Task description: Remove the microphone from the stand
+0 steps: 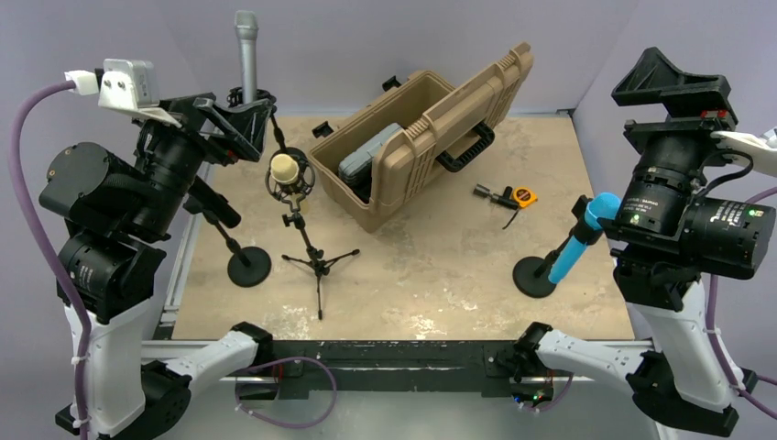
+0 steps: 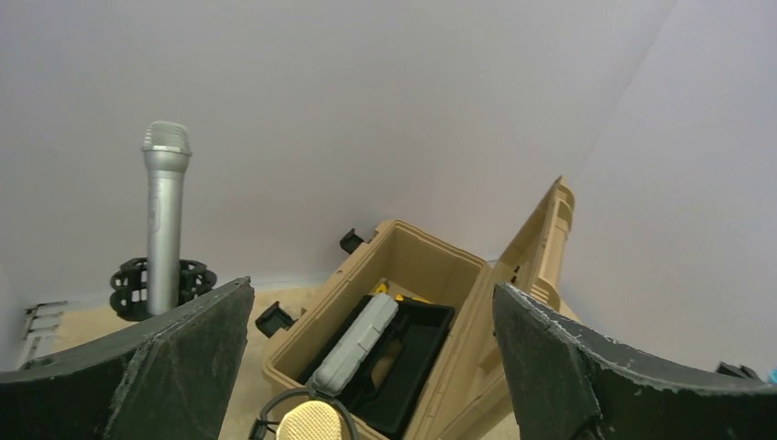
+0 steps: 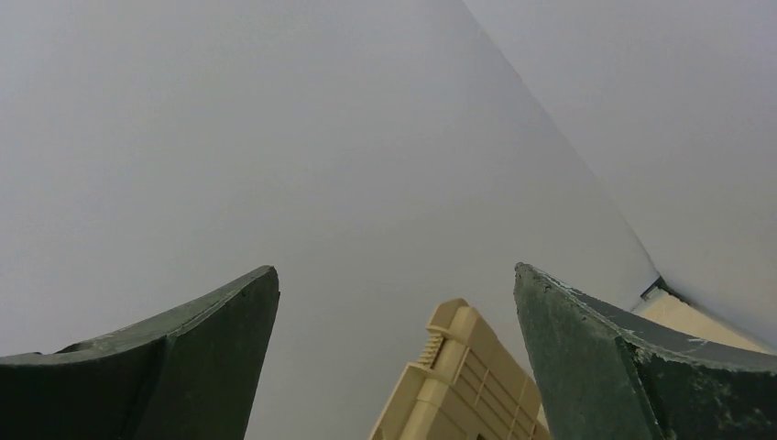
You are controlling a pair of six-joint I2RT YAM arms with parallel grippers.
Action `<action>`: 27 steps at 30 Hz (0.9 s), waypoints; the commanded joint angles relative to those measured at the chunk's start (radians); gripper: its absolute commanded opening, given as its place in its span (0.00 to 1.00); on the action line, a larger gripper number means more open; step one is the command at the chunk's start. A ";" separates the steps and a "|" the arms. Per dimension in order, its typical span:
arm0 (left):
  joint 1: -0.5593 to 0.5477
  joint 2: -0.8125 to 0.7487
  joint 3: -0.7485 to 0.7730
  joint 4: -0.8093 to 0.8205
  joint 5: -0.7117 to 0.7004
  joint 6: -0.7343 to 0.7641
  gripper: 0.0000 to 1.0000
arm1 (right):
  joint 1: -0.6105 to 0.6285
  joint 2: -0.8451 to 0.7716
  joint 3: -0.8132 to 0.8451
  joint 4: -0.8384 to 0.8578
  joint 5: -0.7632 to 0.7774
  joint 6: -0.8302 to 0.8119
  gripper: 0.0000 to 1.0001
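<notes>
Left pincer (image 2: 371, 298) spread, empty, raised near silver microphone (image 1: 246, 50) upright in black holder (image 2: 128, 280), far-left tabletop (image 1: 431, 266). Right pincer (image 3: 396, 275) spread, empty. Blue microphone (image 1: 579, 240) tilted on round-base stand (image 1: 534, 277), right side.

Silver microphone (image 1: 246, 55) seated in its stand
Stands upright, grille on top; lower body sits in a black ring mount (image 1: 249, 99); far-left corner.

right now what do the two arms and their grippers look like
Both the left arm and right arm have white lower links and black cylindrical motor housings. A purple cable runs along each; the left wrist carries a white camera block. The left gripper and right gripper have dark wedge-shaped fingers with rough scuffed edges.
</notes>
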 commanded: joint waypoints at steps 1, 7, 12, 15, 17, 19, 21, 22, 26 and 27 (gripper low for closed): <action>-0.004 -0.002 -0.029 0.040 0.129 -0.052 1.00 | -0.001 -0.017 -0.030 -0.036 0.038 0.046 0.99; -0.004 -0.022 -0.159 0.119 0.256 -0.099 1.00 | -0.001 -0.085 -0.138 -0.093 -0.026 0.109 0.99; -0.006 -0.031 -0.224 0.158 0.298 -0.104 1.00 | -0.002 -0.105 -0.167 -0.286 -0.076 0.301 0.99; -0.005 -0.035 -0.256 0.177 0.324 -0.104 1.00 | -0.001 -0.116 -0.172 -0.456 -0.098 0.462 0.99; -0.006 -0.038 -0.272 0.183 0.346 -0.103 1.00 | -0.001 -0.138 -0.193 -0.543 -0.099 0.564 0.99; -0.004 -0.040 -0.287 0.186 0.359 -0.102 1.00 | -0.001 -0.163 -0.209 -0.631 -0.080 0.687 0.99; -0.006 -0.047 -0.308 0.187 0.374 -0.092 1.00 | -0.001 -0.171 -0.213 -0.738 -0.067 0.780 0.99; -0.005 -0.052 -0.320 0.190 0.375 -0.087 1.00 | -0.001 -0.173 -0.219 -0.767 -0.076 0.789 0.99; -0.006 -0.080 -0.367 0.197 0.337 -0.072 1.00 | -0.001 -0.187 -0.280 -0.691 -0.253 0.655 0.99; -0.006 -0.083 -0.372 0.193 0.326 -0.069 1.00 | -0.001 -0.191 -0.292 -0.675 -0.274 0.643 0.99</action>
